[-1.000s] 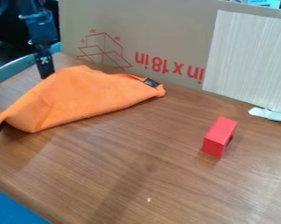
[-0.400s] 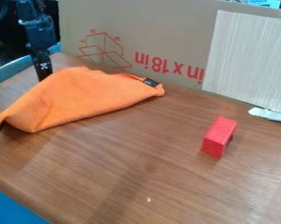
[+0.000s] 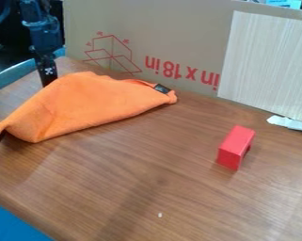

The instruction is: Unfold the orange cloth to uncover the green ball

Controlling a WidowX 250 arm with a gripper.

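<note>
The black gripper (image 3: 48, 81) hangs at the upper left, its lower end right at the back edge of an orange cloth (image 3: 90, 106). Whether it touches the cloth or stands just behind it, I cannot tell. The cloth lies bunched and raised across the left part of the table, with a small black tag at its right corner. To the right, well apart from the cloth, a red block (image 3: 235, 147) rests on the wooden surface.
A cardboard panel (image 3: 178, 42) with red print stands along the table's back, a pale striped sheet (image 3: 266, 66) on its right part. White scrap (image 3: 290, 123) lies at the right edge. The wooden table (image 3: 147, 188) bears a tiny white speck near the front.
The arm and gripper have shifted slightly down over the first interval, then barely moved. The cloth's upper left edge has changed shape a little; the red block has stayed in place.
</note>
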